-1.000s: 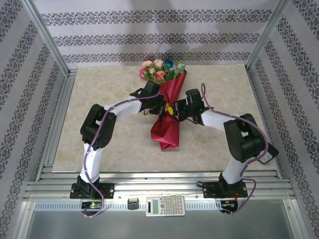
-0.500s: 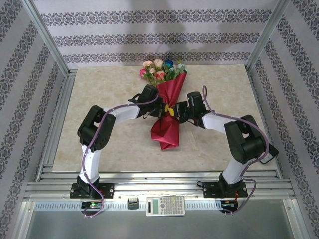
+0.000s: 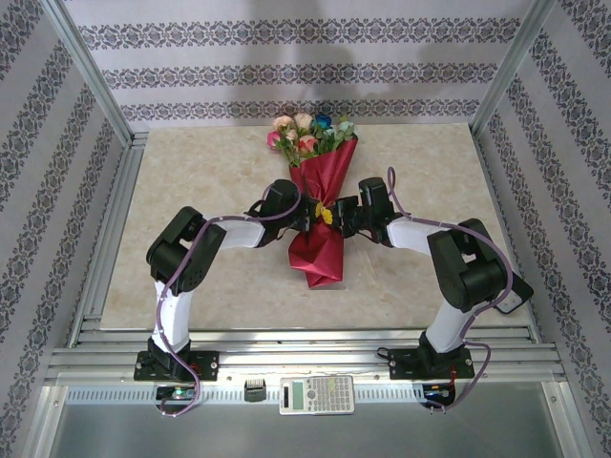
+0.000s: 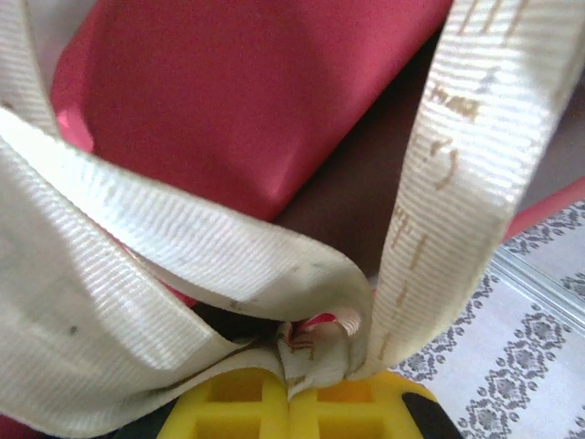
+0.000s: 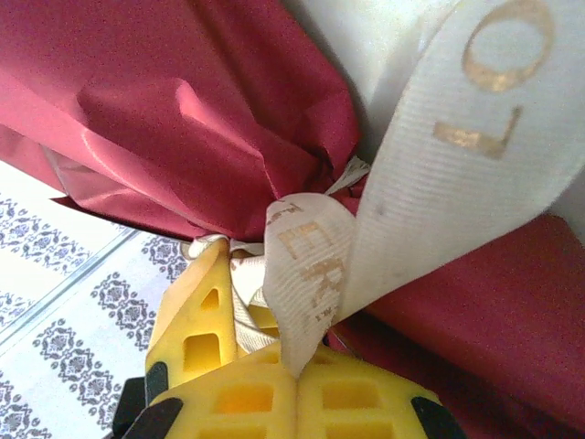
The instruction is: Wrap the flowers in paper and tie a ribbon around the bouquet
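Logged bouquet [image 3: 323, 191] lying flat at ctr of table [image 3: 191, 172], wide end twd far wall, narrow tail twd arm bases. Spotted flowers [image 3: 307, 134] (pink, peach, blue heads) poking out past wide end of paper [image 3: 320, 250], crimson, creased at tail. Found both arms reaching in from either side, meeting close together at bouquet's waist. Checked left gripper [image 4: 291, 395] via wrist cam: yellow fingertips pressed tight together, no gap, pinching ribbon [image 4: 137, 247] at seam. Saw two cream bands w/ gold lettering fanning up & out from pinch, across red paper. Checked right gripper [image 5: 297, 380] likewise: tips closed flush, clamped on another stretch of ribbon, w/ small bunched twist sitting right against paper btw tips & wrap. Can't tell whether twist is a finished knot. Noted calculator [image 3: 316, 393] on rail near bases, well apart from wrap.
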Controlling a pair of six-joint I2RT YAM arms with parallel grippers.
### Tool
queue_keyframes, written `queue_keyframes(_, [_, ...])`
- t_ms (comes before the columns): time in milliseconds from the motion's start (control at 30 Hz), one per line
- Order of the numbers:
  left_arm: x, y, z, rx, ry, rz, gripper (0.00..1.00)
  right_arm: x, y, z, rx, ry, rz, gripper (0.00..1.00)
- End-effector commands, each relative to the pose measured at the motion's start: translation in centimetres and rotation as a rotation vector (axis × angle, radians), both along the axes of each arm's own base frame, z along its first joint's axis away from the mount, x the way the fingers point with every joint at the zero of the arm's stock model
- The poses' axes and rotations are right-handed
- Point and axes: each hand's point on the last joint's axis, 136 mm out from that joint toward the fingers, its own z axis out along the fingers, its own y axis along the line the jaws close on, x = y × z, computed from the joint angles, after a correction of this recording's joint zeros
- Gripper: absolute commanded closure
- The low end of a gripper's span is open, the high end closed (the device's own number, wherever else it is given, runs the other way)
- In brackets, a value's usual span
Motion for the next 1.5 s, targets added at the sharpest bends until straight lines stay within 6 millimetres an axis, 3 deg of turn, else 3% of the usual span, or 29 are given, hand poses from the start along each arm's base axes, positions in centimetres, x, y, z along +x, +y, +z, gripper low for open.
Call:
queue_keyframes(0, [1.8,0.5,4.3,-0.086,-0.167,0.096,1.00,-1.9,0.5,-1.7,0.029,0.093,0.051,1.00])
queue_keyframes(200, [1.3,-0.1,4.7,-0.123,-0.230,0.071,1.00,-1.4,-0.1,-2.0,0.035,0.106,0.041,0.99])
queue_keyframes(367, [0.0,-0.5,3.5,-0.128,-0.209,0.025,1.00,-0.2,-1.2,-0.7,0.015,0.061,0.028,0.82])
queue_keyframes(500, [-0.5,-0.5,2.9,-0.131,-0.197,0.010,1.00,0.7,-1.7,1.3,0.005,0.007,0.024,0.74])
queue_keyframes(700, [-0.7,-0.6,2.2,-0.123,-0.179,0.001,1.00,0.9,-3.0,5.3,-0.038,-0.074,-0.016,0.72])
queue_keyframes(833, [-0.9,-0.5,1.9,-0.118,-0.170,0.003,1.00,1.8,-3.6,6.6,-0.048,-0.105,-0.054,0.71])
queue_keyframes(1033, [-0.8,-0.5,2.1,-0.117,-0.170,0.004,1.00,3.5,-1.8,4.6,0.001,-0.045,-0.064,0.71])
queue_keyframes(1167, [-0.8,-0.5,2.2,-0.114,-0.170,0.001,1.00,2.8,-0.7,3.2,0.012,0.004,-0.065,0.70])
queue_keyframes(1267, [-0.8,-0.5,2.3,-0.114,-0.171,0.001,1.00,1.9,-0.8,2.2,0.005,0.030,-0.081,0.68])
queue_keyframes(1467, [-0.8,-0.5,2.4,-0.112,-0.170,-0.001,1.00,2.0,-0.9,1.3,-0.001,0.048,-0.094,0.67])
